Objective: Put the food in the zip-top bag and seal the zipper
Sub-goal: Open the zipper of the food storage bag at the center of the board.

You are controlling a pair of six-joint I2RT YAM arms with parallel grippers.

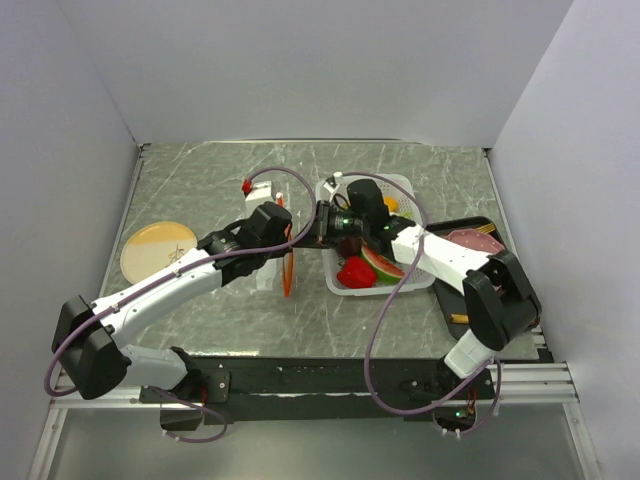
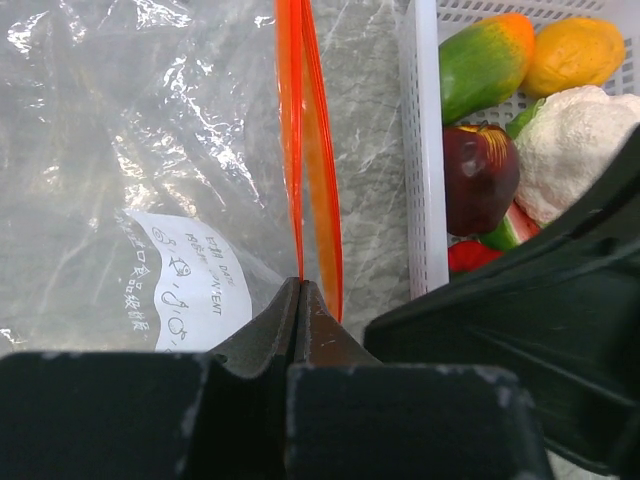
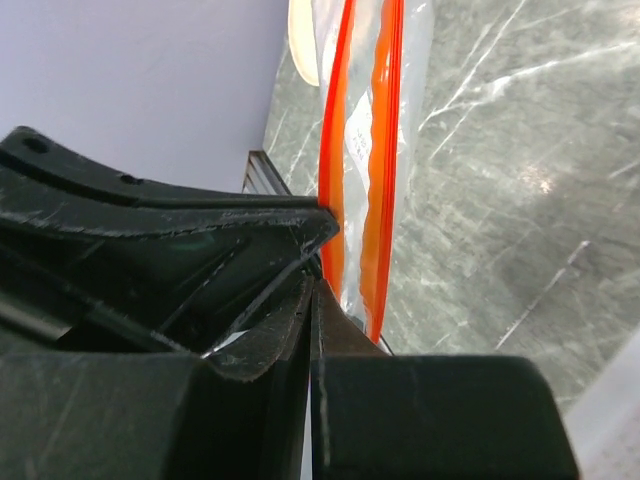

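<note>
The left end effector [image 2: 300, 288] clamps the zipper [image 2: 312, 170].

Top view: bag [image 1: 265, 280] mostly hidden beneath the left arm [image 1: 170, 278], only a pale scrap and the zipper [image 1: 288, 268] showing at 9 o'clock of the basket [image 1: 405, 180]; tray [image 1: 482, 221] at 3 o'clock partly under the right arm [image 1: 440, 258]. Right wrist view: zipper and plate [image 3: 300, 40] cut off at 12 o'clock, the strip's near end lost behind the fingers of the right gripper [image 3: 318, 272]. Left wrist view: zipper leaves frame at 12 o'clock, near end swallowed by the left gripper [image 2: 300, 292]; label [image 2: 185, 280] print too small to read; watermelon slice [image 2: 505, 230] and red pepper [image 2: 470, 255] mostly behind the right gripper at 4 o'clock.
</note>
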